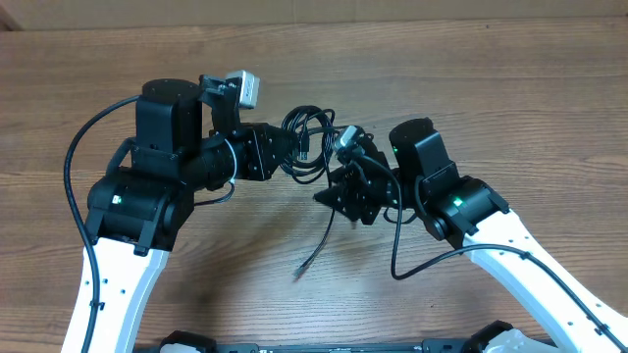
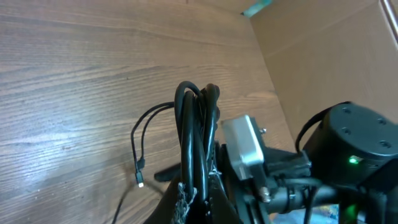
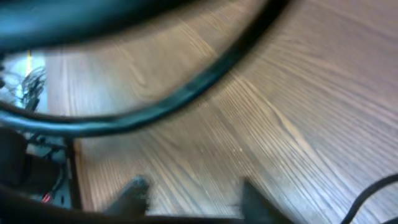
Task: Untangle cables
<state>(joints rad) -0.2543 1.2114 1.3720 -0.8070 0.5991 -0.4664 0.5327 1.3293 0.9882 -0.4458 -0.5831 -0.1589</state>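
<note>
Well inside the table (image 1: pixel 510 88) edges, left jaws grip the cables (image 1: pixel 310 135), right jaws apart alongside.

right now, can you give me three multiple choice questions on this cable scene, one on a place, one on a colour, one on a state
1. Where is the bundle of the cables?
A. between the left gripper and the right gripper
B. at the left edge of the table
C. under the base of the right arm

2. What colour are the cables?
A. white
B. black
C. red

3. How does the left gripper stand?
A. wide open over bare wood
B. shut on the cables
C. out of every view

Answers:
1 A: the overhead view shows the loops in the gap between the two arm tips.
2 B: the cords look black in the overhead and left wrist views.
3 B: in the left wrist view the loops rise straight out of its closed fingers.
</note>
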